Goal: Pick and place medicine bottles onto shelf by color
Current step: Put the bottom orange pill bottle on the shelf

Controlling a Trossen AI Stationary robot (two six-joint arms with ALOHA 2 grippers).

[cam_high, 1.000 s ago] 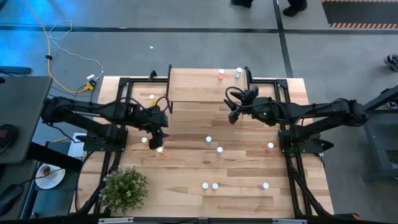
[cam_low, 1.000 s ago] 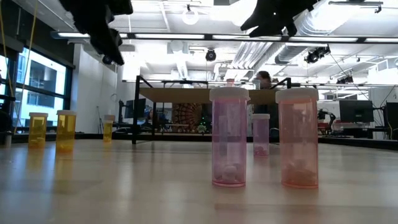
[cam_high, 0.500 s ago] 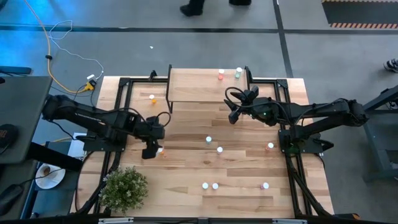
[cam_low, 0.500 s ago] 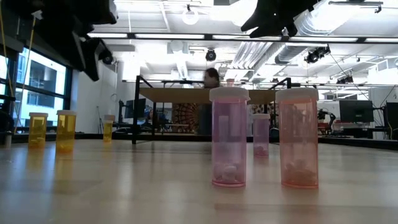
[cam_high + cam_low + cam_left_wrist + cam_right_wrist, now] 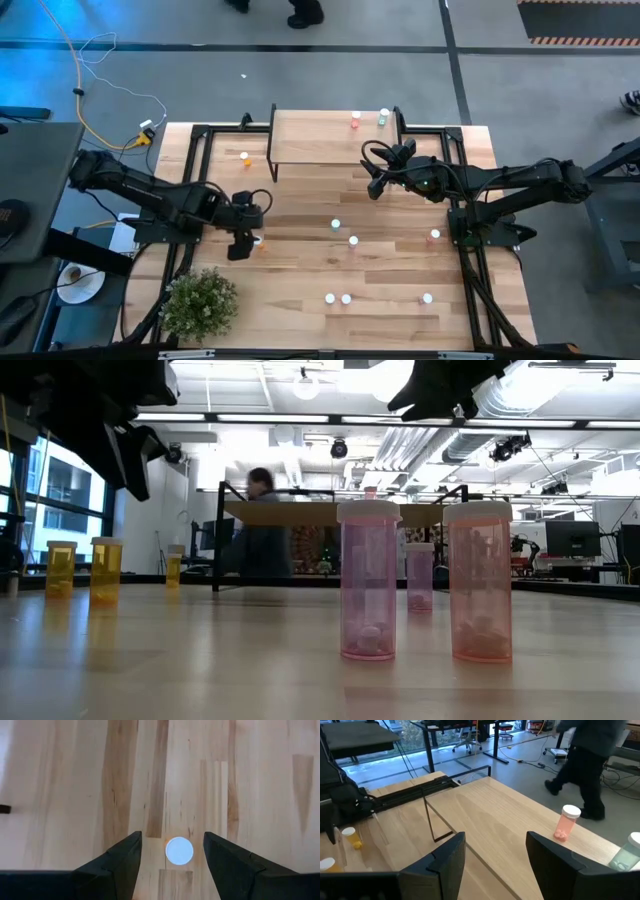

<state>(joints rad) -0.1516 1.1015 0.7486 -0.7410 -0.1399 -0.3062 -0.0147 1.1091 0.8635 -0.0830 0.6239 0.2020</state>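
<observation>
Our left gripper [image 5: 173, 851] hangs half open over a white-capped bottle [image 5: 179, 851] at the table's left; only its wrist view shows the cap between the fingers. Our right gripper [image 5: 496, 851], also open, waits near the shelf [image 5: 520, 827], which holds a pink bottle [image 5: 566, 822].

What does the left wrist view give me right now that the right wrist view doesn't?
Only the left wrist view: a white bottle cap seen from straight above, centred between the left gripper's open jaws, with bare tabletop around it.

Only the right wrist view: the shelf with a pink bottle and a pale green bottle standing on it, and a person walking behind.

Both: the arm's own open jaws and light wood.
</observation>
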